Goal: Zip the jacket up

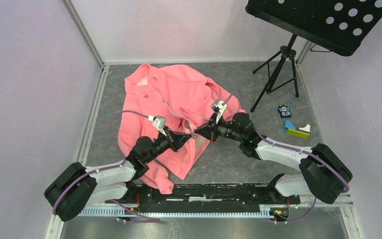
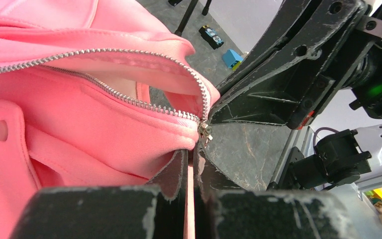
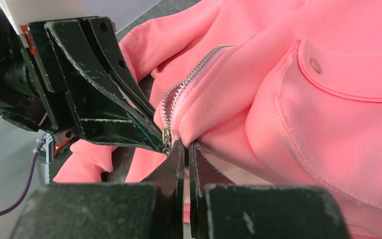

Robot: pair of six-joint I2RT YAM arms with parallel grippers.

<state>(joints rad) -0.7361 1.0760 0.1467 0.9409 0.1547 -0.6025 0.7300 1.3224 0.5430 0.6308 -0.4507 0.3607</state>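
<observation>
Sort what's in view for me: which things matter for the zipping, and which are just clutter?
In the job: jacket; its zipper slider; left gripper and right gripper, both pinching fabric by the slider.
Lying about: music stand; small dark toy; blue-and-yellow block.

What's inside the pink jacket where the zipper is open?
Between the zipper rows you see the jacket and its paler pink lining, plus a sliver of gray table. Farther inside is hidden by folded fabric.
</observation>
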